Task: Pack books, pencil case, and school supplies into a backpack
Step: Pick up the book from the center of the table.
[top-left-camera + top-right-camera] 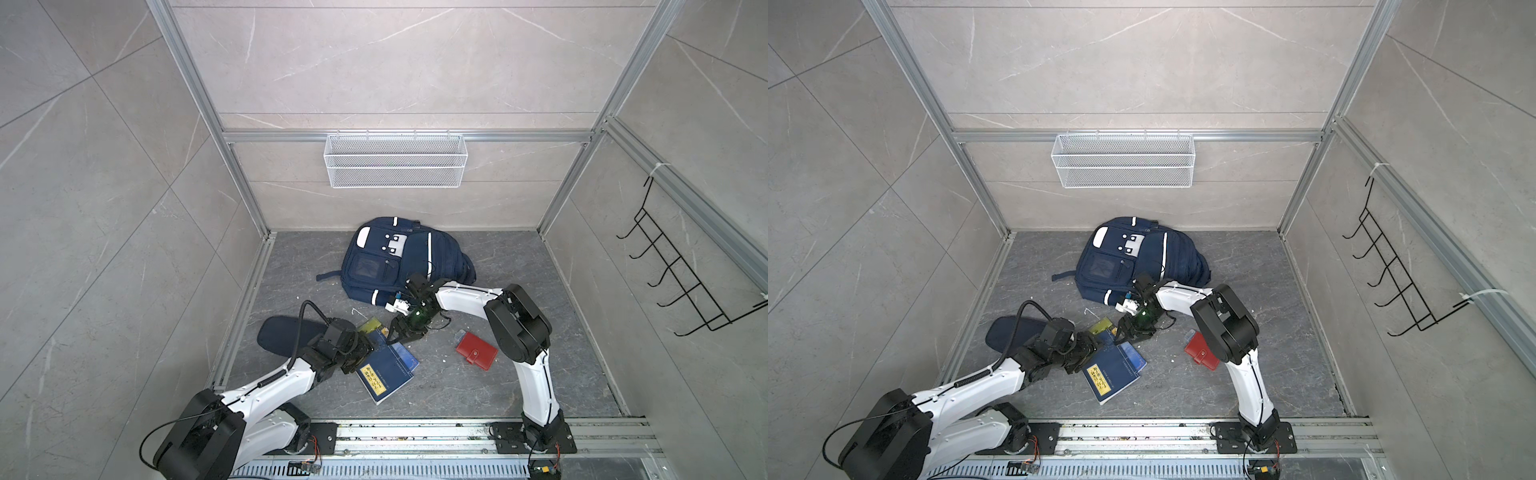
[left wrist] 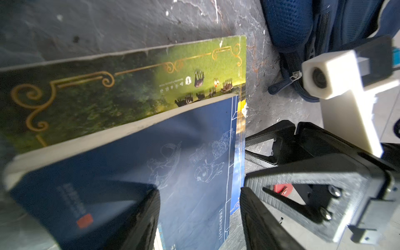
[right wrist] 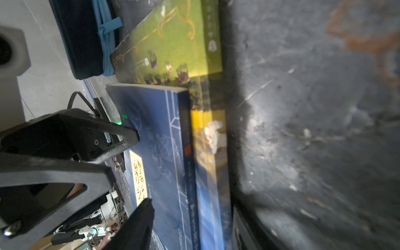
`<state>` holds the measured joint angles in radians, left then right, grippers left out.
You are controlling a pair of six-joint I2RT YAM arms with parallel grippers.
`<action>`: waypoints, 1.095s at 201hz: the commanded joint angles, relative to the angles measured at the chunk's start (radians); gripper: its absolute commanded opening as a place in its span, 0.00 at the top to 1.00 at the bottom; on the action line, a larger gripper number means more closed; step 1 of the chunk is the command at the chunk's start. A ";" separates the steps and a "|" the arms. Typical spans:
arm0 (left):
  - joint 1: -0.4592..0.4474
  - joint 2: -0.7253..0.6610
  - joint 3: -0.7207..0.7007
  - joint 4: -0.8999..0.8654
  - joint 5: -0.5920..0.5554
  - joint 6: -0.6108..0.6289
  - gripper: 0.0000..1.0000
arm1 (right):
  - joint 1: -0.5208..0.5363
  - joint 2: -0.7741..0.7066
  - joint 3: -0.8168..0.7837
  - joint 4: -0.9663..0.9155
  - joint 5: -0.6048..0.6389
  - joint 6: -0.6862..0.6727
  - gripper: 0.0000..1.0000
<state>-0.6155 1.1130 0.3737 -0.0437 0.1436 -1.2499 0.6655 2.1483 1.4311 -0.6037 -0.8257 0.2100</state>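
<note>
Both arms are down on the books, middle of the table towards its front edge. The navy book [image 1: 386, 372] lies flat across the yellow-green book [image 1: 370, 325], covering most of it. The left gripper [image 2: 199, 190] has its jaws partly apart, one finger over the navy cover and the other just off the book's edge above the table; nothing is clamped. The right gripper [image 3: 140, 168] comes in from the far side with one fingertip over the same cover and the other past the books' spines above the table, also empty.

This looks like the book pickup, with nothing packed yet. The backpack [image 1: 386, 257] lies at the back middle, and I can't tell if its main compartment is open. The pencil case [image 1: 282, 334] sits by the left edge and the red snap case [image 1: 476, 348] to the right.

Next, a finger must get under that thin edge, then lift without sliding the stack.
</note>
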 commanded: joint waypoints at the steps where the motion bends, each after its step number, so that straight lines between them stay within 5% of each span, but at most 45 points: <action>1: -0.005 0.025 -0.104 -0.177 -0.039 -0.040 0.37 | 0.053 0.075 -0.019 0.023 -0.021 0.036 0.49; 87: -0.005 0.049 -0.156 -0.081 -0.007 -0.027 0.37 | 0.092 -0.031 -0.090 0.180 -0.124 0.147 0.71; 138: -0.005 0.085 -0.139 -0.072 0.007 0.001 0.37 | 0.097 -0.117 -0.136 0.245 -0.083 0.169 1.00; 186: -0.004 0.081 -0.005 -0.173 -0.014 0.114 0.36 | 0.089 -0.321 -0.130 0.116 0.123 0.079 1.00; 220: -0.004 0.143 0.123 -0.219 -0.028 0.226 0.30 | 0.087 -0.424 -0.064 -0.105 0.422 -0.003 1.00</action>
<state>-0.6174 1.1839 0.4683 -0.0345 0.1535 -1.1408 0.7551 1.8515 1.2800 -0.5739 -0.5896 0.3145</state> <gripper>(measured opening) 0.686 0.111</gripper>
